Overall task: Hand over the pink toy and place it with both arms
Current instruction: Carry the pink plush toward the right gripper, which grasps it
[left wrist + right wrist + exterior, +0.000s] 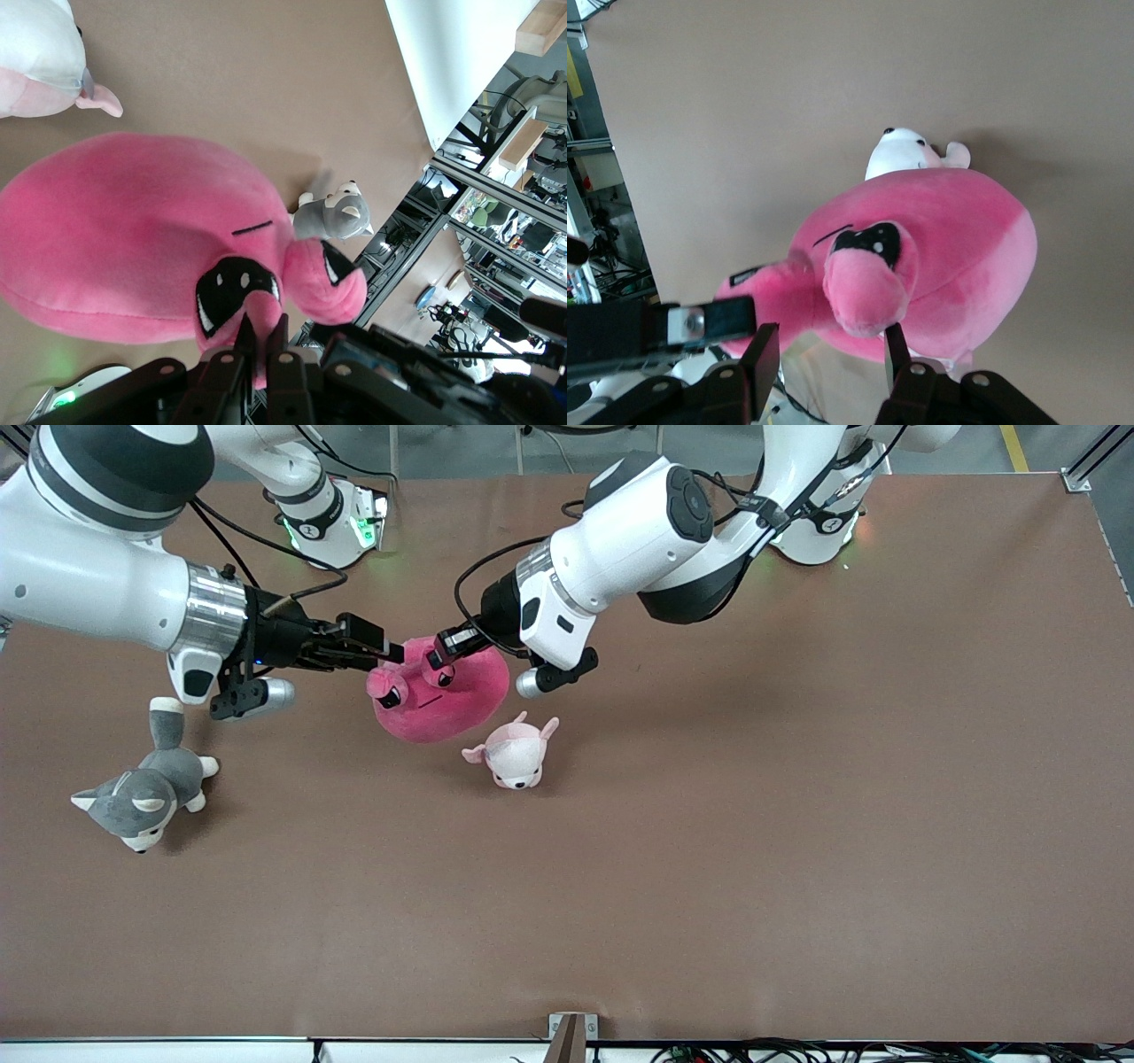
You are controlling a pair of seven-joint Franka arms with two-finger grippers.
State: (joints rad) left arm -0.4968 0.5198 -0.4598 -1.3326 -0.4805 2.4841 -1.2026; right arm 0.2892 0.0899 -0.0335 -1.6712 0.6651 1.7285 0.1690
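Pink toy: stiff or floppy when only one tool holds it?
Likely soft: the pink toy hangs bulging below the left tool, pinched at one ear. Probably light, since that small pinch carries it. The right tool straddles the other ear, open.

The pink toy [443, 704] is being held above the table [709, 824], between the left gripper [440, 657] and the right gripper [385, 657]. The small plush animal [516, 755] is lying just beside the toy, nearer the front camera. The plush dog [146, 784] is lying well apart from it, toward the right arm's end.
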